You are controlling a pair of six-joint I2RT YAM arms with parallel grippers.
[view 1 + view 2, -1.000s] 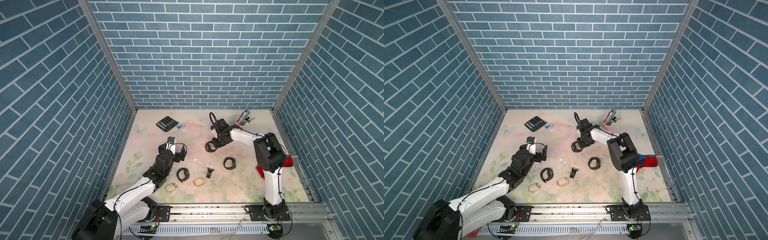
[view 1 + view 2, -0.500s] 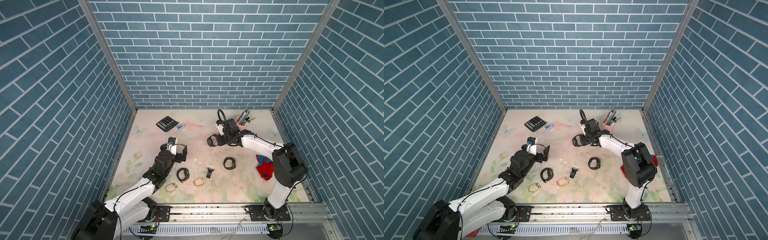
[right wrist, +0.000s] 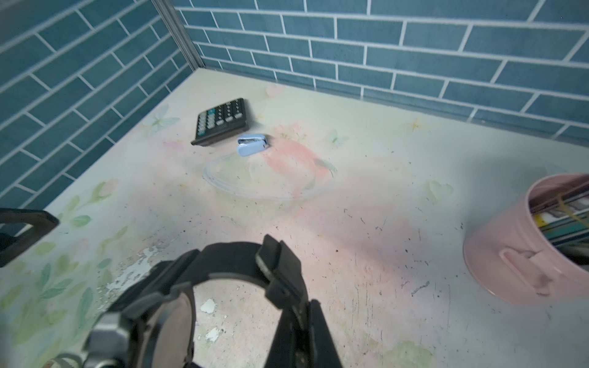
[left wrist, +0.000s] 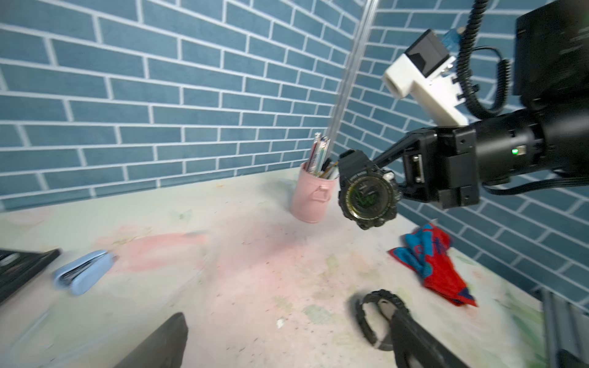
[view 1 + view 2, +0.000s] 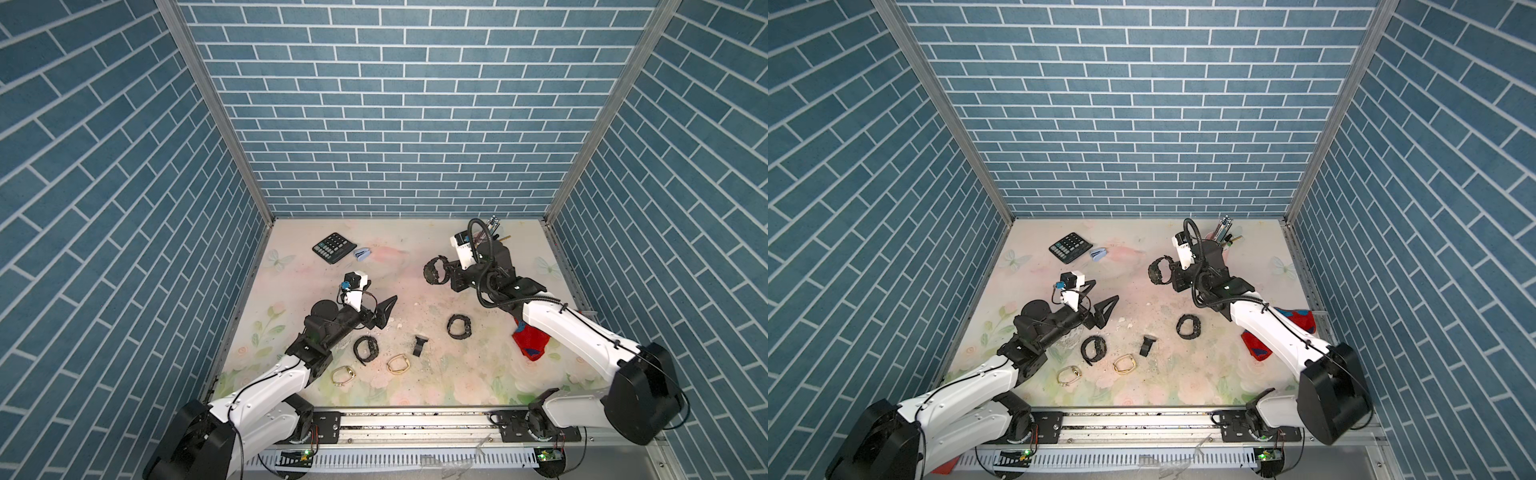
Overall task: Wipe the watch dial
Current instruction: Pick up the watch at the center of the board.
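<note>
We see the right gripper (image 5: pixel 449 272) pinching the strap of a black watch (image 5: pixel 431 272) — its two fingers are shut tight on it. The watch is up in the air, over the back of the table (image 5: pixel 415 399) on the right side, near the pink cup (image 4: pixel 310 197) full of pens. In the left wrist view we look right at the round dial (image 4: pixel 366 198), which has a gold ring round it.

The left gripper (image 5: pixel 381 291) is spread wide and holds nothing. It hangs over the middle of the table, well apart from the held watch.

The red and blue cloth (image 5: pixel 530 345) lies crumpled on the table under the right arm — no gripper touches it.

We see more things lying on the table. One spare watch (image 5: pixel 466 330) sits near the cloth. A second spare watch (image 5: pixel 371 345) sits just beside the left arm. In front of it lie a gold band (image 5: pixel 344 376) and the other gold band (image 5: pixel 398 364). A small black piece (image 5: pixel 419 345) lies between the two spare watches. At the back left, a calculator (image 5: pixel 334 247) and a little blue stapler (image 5: pixel 362 254) lie just beside each other.
</note>
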